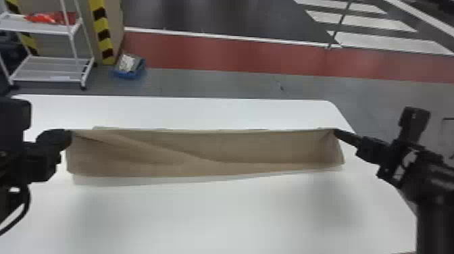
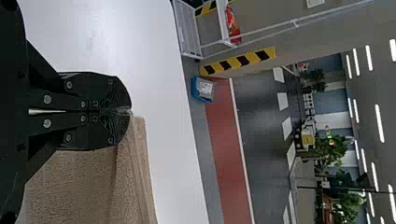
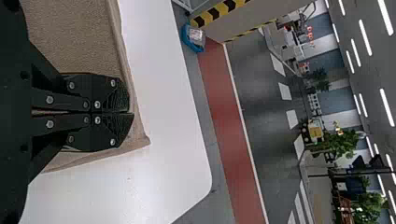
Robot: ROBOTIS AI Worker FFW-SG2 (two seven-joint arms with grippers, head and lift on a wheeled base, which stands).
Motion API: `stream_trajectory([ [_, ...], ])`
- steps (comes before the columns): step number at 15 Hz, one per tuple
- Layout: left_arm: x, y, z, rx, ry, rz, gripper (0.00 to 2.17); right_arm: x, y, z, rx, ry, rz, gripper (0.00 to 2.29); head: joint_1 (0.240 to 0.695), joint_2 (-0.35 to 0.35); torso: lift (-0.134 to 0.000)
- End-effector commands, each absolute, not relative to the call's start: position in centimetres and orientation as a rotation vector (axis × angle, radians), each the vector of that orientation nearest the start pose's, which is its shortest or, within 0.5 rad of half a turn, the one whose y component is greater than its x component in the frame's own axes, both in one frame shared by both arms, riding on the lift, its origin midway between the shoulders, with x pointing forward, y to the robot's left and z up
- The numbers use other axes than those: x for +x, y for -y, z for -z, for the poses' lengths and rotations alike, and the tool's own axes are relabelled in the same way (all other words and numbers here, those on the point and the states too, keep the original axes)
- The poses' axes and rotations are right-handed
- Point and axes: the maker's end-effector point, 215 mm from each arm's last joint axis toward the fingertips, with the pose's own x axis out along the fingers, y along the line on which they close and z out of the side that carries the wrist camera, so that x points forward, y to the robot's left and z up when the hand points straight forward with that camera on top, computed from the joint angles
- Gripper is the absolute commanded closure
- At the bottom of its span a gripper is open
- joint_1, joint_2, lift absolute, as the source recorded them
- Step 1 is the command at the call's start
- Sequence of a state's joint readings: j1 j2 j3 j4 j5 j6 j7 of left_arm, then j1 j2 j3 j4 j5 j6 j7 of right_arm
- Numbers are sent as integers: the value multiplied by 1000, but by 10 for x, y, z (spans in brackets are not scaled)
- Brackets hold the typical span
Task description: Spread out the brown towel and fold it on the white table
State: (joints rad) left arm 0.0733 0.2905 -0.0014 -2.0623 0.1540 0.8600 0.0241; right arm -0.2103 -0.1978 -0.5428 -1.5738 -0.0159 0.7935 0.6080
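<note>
The brown towel (image 1: 202, 152) stretches as a long, narrow band between the left gripper (image 1: 69, 133) and the right gripper (image 1: 335, 131), over the white table (image 1: 219, 216). Its far edge runs nearly straight from one gripper to the other; a slanting crease starts beside the left gripper and runs toward the middle. I cannot tell how much of the cloth touches the tabletop.

The left gripper's fingers are pressed together, pinching the towel at its left end. The right gripper's are likewise closed on its right end, with a corner of cloth jutting past their tips in the right wrist view.

Bare tabletop lies beyond both grippers and nearer the robot. Well past the left gripper stand a white rack (image 1: 50, 69) and, on the floor, a blue bin (image 1: 130, 75).
</note>
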Motion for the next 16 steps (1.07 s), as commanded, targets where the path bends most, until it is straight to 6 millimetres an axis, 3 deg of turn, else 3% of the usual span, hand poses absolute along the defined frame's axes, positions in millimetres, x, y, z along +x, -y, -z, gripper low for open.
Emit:
stream_trajectory([
  [1,554,-290,368,173,-468,26,1639,574,466,388,241,-454,-27,1578,695,-179,-124],
  [11,583,-279,362,208,-459,21,1636,598,456,384,219,-445,-31,1578,695,-165,-124],
  [16,591,-280,356,224,-447,0,1636,602,463,387,219,-442,-10,1578,695,-162,-124],
])
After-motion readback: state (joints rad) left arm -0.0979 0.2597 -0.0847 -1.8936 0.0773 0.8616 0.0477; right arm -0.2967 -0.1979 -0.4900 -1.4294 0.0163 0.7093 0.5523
